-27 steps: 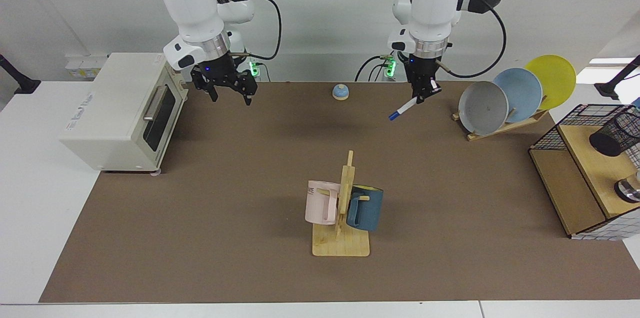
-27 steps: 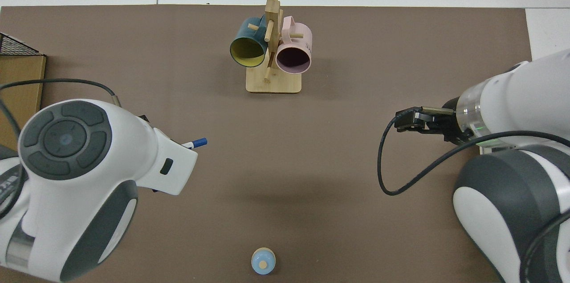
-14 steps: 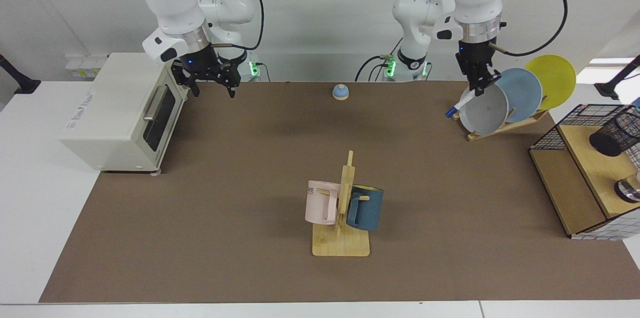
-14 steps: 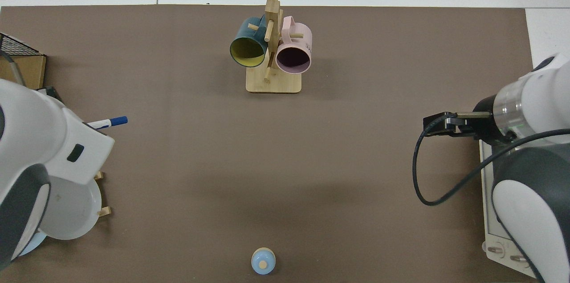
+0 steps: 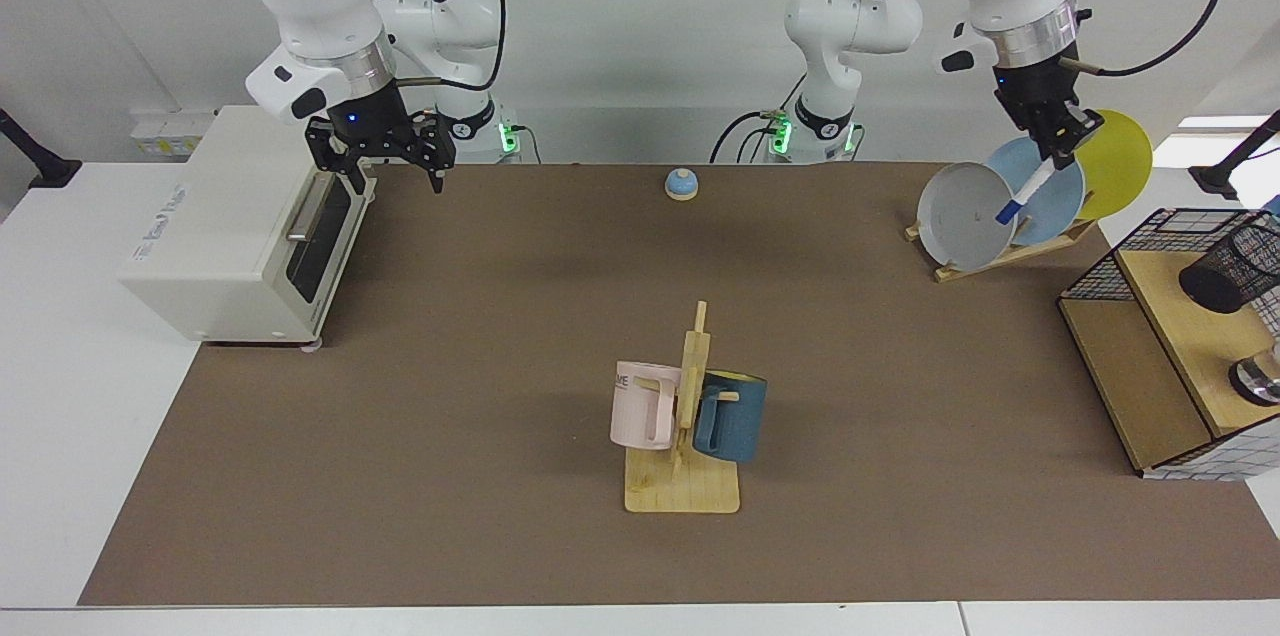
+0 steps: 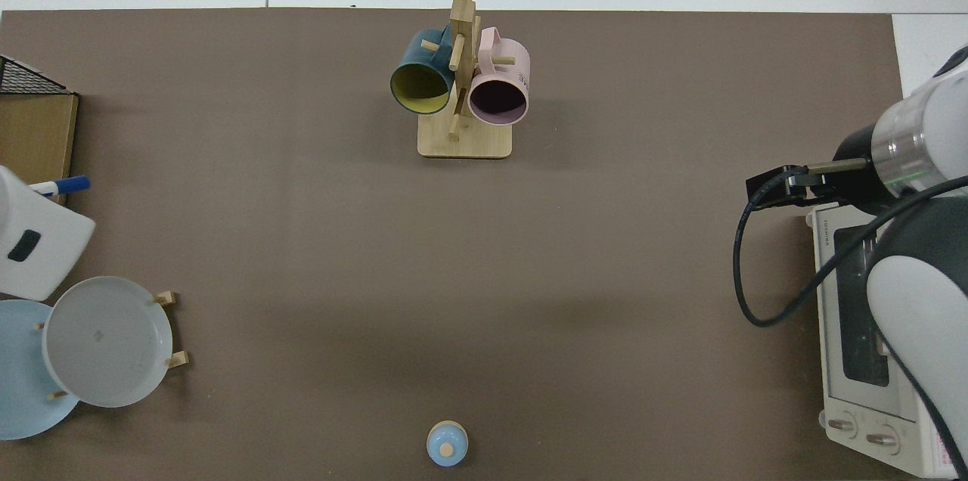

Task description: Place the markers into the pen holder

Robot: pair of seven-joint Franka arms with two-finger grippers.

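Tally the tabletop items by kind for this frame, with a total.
Plates on the rack: 3 (grey, blue, yellow)
Mugs on the mug tree: 2 (pink, teal)
Markers: 1, in the left gripper
Pen holders: 1
Toaster ovens: 1
Bells: 1
Total: 9

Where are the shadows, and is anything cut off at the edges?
Facing view: only faint, soft-edged shadows on the mat; the pen holder is cut by the frame edge; left gripper holds the marker, right gripper waits open by the toaster oven. Top view: left gripper partly out of frame, the marker's tip shows.
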